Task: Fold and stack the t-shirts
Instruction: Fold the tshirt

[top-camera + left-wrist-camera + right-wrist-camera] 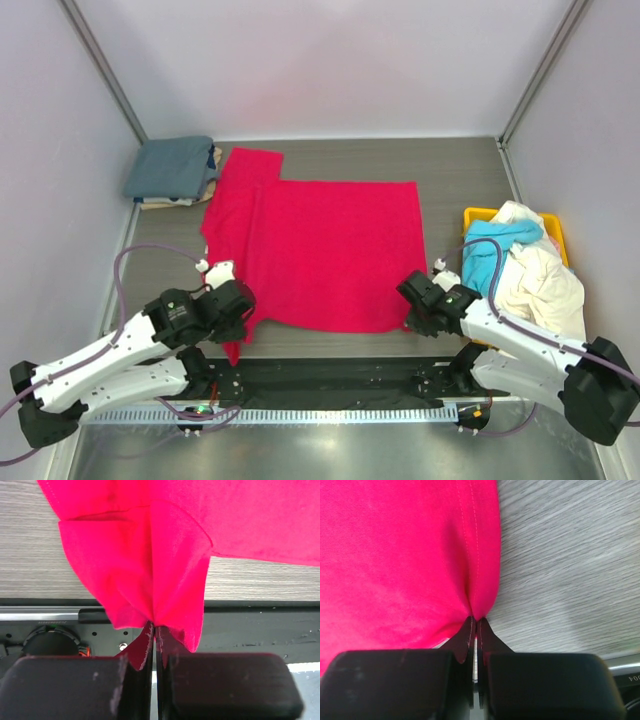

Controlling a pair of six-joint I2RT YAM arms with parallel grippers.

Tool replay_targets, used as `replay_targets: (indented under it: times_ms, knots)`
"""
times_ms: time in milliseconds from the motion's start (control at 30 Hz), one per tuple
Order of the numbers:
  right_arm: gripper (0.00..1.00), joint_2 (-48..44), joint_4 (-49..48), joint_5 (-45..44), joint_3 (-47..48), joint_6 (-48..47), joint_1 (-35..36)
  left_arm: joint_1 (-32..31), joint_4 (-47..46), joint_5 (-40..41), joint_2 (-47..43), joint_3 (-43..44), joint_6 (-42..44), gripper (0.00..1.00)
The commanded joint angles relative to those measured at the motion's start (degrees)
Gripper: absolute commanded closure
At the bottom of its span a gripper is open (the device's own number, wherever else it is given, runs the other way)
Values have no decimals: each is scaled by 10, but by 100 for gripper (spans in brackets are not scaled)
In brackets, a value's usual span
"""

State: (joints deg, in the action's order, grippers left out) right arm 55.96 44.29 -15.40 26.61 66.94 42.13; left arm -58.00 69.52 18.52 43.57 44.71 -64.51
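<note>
A slate blue-grey cloth t-shirt (172, 165) is stacked folded on a tan shirt (168, 203) at the far left of the grey wood-grain surface (455, 165), so two are judged done. The bright red-pink cloth t-shirt (320, 250) is spread mid-surface, unfinished; a cyan shirt (488, 248) and a cream-white shirt (545, 285) are left heaped in the yellow plastic bin (478, 214). The left arm is raised and the right held low, the left pincer (154, 632) clamped on its near left corner, the right pincer (475, 622) on its near right.
</note>
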Motion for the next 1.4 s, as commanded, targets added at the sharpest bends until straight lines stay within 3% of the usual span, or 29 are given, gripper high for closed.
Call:
replay_targets:
  times_ms: [0,233,400,500,667,1033,1367]
  knots:
    - [99,-27,11,-11,12,12,4,-1,24,20,-6,23,-4,100]
    - [99,-59,77,-52,104,-5,4,-1,59,95,40,133,48,100]
    - [99,27,70,-106,212,-52,-3,12,-2,135,124,184,190,99]
    - [99,82,55,-122,262,-100,-24,76,-47,108,185,211,283,100]
    - [99,144,-9,-82,304,-195,-133,194,-108,41,274,247,396,100]
    - [99,268,-80,-30,342,-259,-213,299,-119,40,459,357,489,100]
    - [99,382,-106,9,398,-286,-264,321,-69,128,660,520,559,100]
